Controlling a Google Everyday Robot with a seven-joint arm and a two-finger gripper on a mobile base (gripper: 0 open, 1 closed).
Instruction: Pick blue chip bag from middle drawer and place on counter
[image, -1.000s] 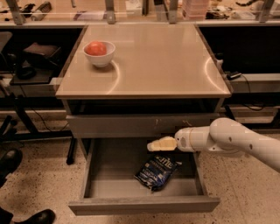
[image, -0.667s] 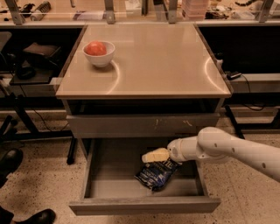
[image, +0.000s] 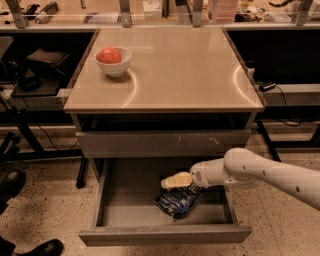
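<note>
In the open middle drawer (image: 101, 200), a wide shallow grey box with plain walls, the small crinkled dark-blue foil chip bag (image: 177, 201) lies flat on the floor, right of centre. The pale cream gripper (image: 172, 181) sits just over the bag's rear edge, tip pointing left. Whether it touches the bag, I cannot tell, but it is wide open.

The smooth white arm (image: 270, 175) enters from the right edge, rises slightly to a rounded joint, then reaches roughly level across the drawer's right wall.

Above, a grey front panel (image: 125, 144) with pale scuffs is shut. The glossy beige-tan square counter (image: 185, 70) carries one white bowl (image: 114, 65) holding one red round fruit (image: 109, 55).

Counted: one bag, one bowl, one fruit, one arm, two black shoes (image: 12, 182) at the lower left.
</note>
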